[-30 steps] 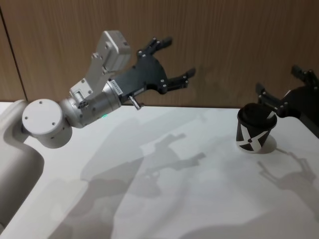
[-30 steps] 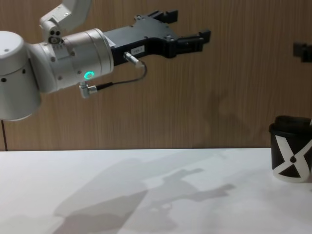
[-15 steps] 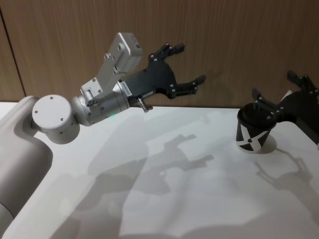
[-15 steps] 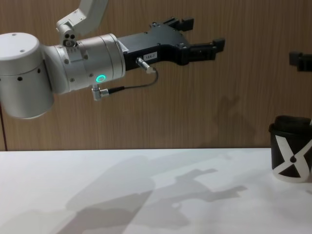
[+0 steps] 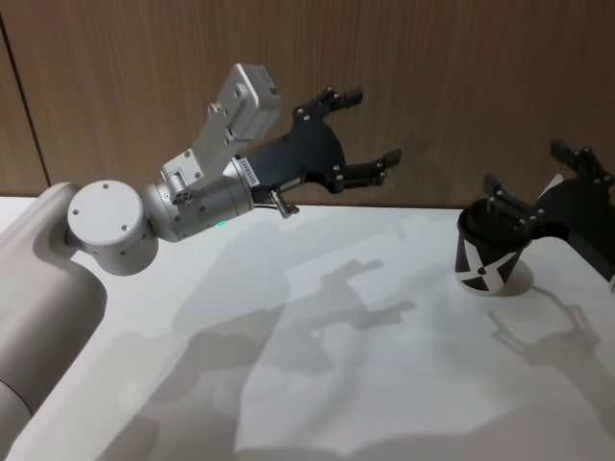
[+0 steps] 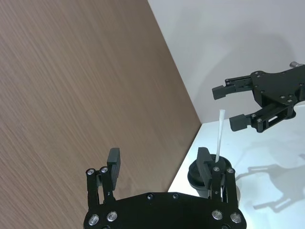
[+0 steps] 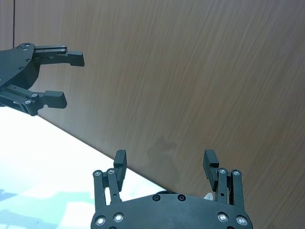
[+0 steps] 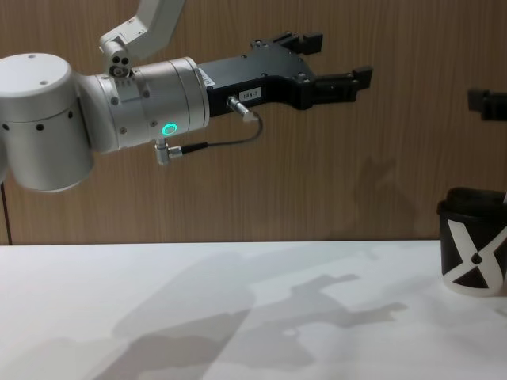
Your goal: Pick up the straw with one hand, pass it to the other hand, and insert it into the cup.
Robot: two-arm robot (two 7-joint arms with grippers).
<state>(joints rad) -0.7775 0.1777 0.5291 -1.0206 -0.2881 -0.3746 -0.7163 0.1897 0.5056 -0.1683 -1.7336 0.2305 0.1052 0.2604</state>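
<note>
1. Nearest me, the white tabletop (image 5: pixel 317 384) carries the shadows of both my arms.
2. My left gripper (image 5: pixel 363 136) hangs high above the left and middle of the tabletop, pointing to the right along the wooden wall (image 5: pixel 432 77). Its fingers (image 8: pixel 348 81) are spread wide with nothing between them. Behind it sits the silver wrist with a green ring light (image 8: pixel 166 129) and a thin dark cable (image 8: pixel 226 144) looping below.
3. The cup (image 5: pixel 490 252) stands on the right part of the tabletop, toward the far edge: black, with a white X-like mark and a pale base. In the chest view it sits at the right edge (image 8: pixel 474 251).
4. The straw (image 6: pixel 219 134) stands in the cup, leaning slightly, its white upper length rising above the rim. From the head view a white tip shows beside my right gripper's body, though I cannot tell for sure that it is the straw.
5. My right gripper (image 5: pixel 538 187) is just in front of and above the cup, at the far right. Its fingers (image 6: pixel 224 91) are wide open and empty, with the straw's top just below them, apart from both.
</note>
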